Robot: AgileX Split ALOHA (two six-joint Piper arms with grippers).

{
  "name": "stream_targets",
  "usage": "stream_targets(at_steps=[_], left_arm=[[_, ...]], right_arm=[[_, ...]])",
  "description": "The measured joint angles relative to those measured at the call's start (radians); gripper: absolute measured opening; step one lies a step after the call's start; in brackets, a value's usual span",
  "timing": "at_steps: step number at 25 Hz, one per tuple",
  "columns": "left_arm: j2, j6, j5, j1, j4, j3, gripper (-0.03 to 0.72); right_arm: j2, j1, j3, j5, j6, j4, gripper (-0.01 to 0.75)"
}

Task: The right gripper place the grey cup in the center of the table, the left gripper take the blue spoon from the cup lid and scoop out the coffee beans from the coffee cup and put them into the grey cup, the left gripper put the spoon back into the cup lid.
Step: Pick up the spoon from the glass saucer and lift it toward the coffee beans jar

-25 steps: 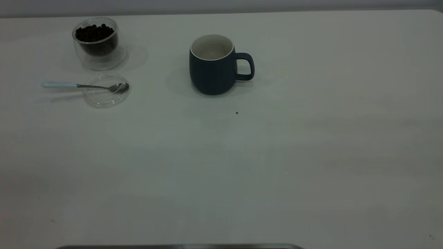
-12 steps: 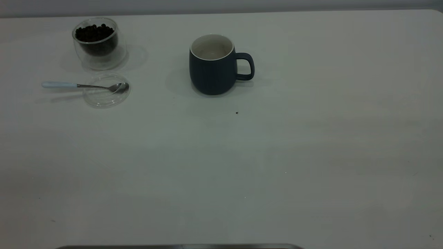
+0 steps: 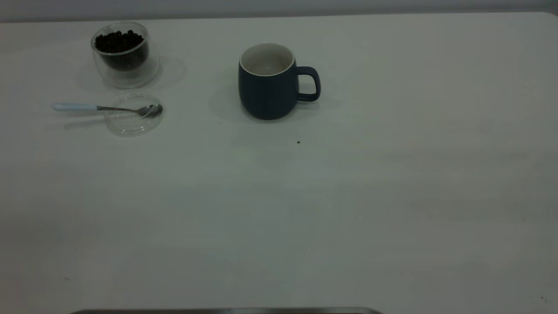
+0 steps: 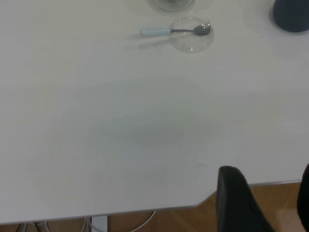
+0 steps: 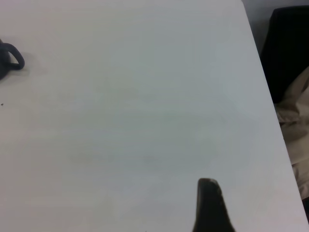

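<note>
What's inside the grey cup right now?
The grey cup shows only its white inner wall, no beans visible. Its bottom is hidden by the rim, so I cannot confirm that it is empty.

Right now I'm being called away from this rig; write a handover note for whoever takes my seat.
Left gripper: back at the near table edge, far from the work, fingers apart, empty.
Right gripper: over bare table on the right side; only one finger shows.
The grey cup stands upright near the table's back edge, handle to the right, empty as far as can be seen.
The blue spoon lies with its bowl in the cup lid, handle sticking out left.
The coffee cup behind the lid holds the coffee beans.
Left: placing the grey cup in the center, taking the spoon, all scooping and returning the spoon.
</note>
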Motion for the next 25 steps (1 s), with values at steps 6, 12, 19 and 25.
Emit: stream_targets(at_steps=[6, 12, 19, 25], left_arm=[[0.0, -0.002, 0.0, 0.0, -0.004, 0.0, 0.377], [0.0, -0.074, -0.013, 0.0, -0.038, -0.001, 0.299], [0.18, -0.284, -0.115, 0.0, 0.088, -0.053, 0.194], [0.564, -0.364, -0.173, 0.0, 0.321, -0.17, 0.194]], right_arm=[[0.0, 0.0, 0.0, 0.0, 0.0, 0.0, 0.458], [0.0, 0.0, 0.0, 0.0, 0.0, 0.001, 0.458], [0.0, 0.0, 0.0, 0.001, 0.0, 0.001, 0.458], [0.0, 0.0, 0.0, 0.001, 0.0, 0.001, 0.458]])
